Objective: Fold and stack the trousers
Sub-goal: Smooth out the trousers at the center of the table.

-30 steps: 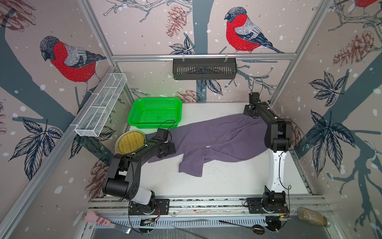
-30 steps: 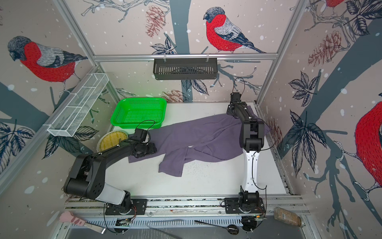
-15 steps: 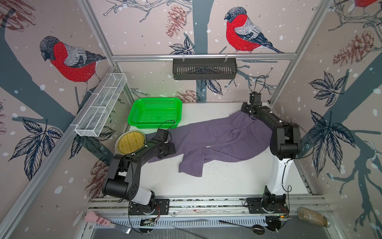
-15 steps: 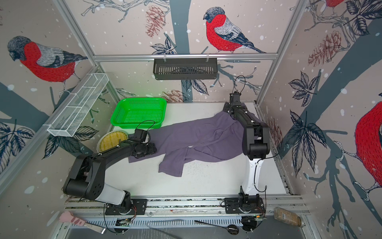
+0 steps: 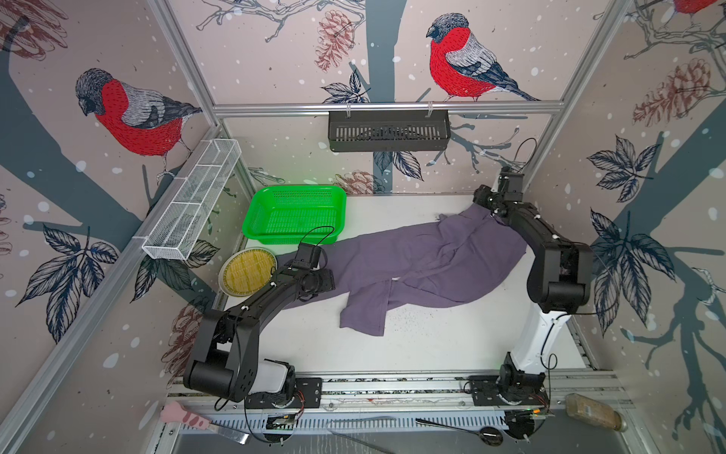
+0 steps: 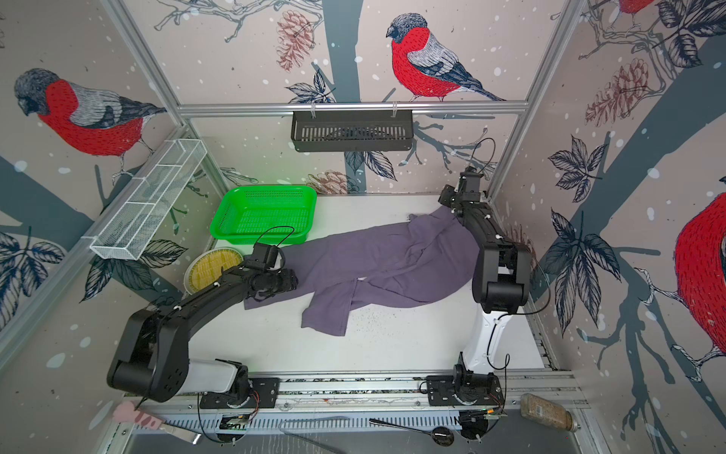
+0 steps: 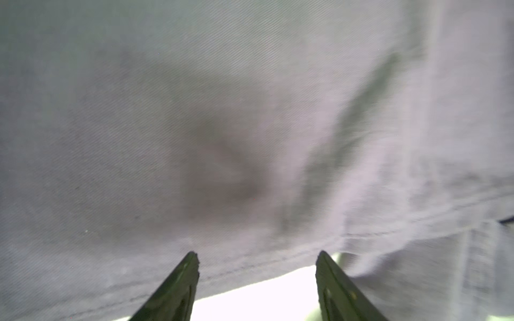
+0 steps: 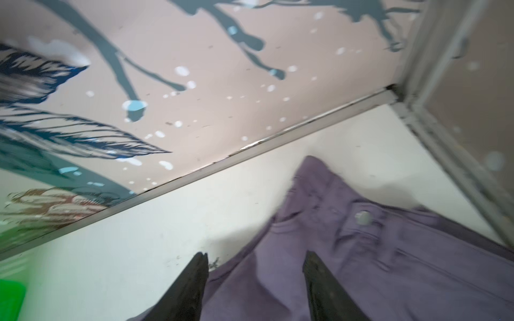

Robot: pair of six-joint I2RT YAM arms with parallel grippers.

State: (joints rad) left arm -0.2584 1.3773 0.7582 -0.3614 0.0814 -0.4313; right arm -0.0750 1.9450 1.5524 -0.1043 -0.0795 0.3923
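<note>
While both jaws gape, I see dusty purple cotton trousers (image 5: pixel 432 255) sprawled.
Left gripper (image 7: pixel 257 253) at left hem edge, right gripper (image 8: pixel 256 253) over far-right waistband; white tabletop (image 5: pixel 432 346) bare nearer me.

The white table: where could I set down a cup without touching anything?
Barest: the near strip between the trousers and the front rail. Also the far strip between the green basket and the right arm. Crowded: the left side, with basket, yellow mat and left arm.
</note>
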